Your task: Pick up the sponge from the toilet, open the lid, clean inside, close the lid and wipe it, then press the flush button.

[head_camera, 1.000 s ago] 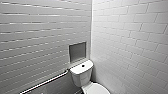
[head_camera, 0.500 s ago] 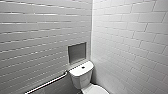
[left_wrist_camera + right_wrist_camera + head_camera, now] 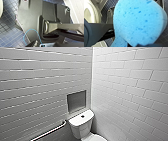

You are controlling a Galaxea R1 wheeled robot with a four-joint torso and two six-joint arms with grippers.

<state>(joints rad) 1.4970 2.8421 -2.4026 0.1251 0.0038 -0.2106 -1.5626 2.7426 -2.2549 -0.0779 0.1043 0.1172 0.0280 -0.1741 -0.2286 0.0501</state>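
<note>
Sponge point(image 3: 139, 21): bright blue, porous, pinched by its near end in the right gripper point(image 3: 139, 45), with the broad lobe sticking out past the fingertips, over dark floor tiles point(image 3: 164, 37). Judged light, soft and squashy, not fragile. A hold across the narrow waist should stop it folding when pressed flat. Left gripper: wide or narrow, cannot tell. Toilet point(image 3: 81, 124) with flush button point(image 3: 82, 116) sits ahead in the corner, apart from the fingers.

A washroom: white-tiled walls point(image 3: 130, 84), a toilet point(image 3: 81, 123) in the corner, a grab rail point(image 3: 50, 131) alongside.
</note>
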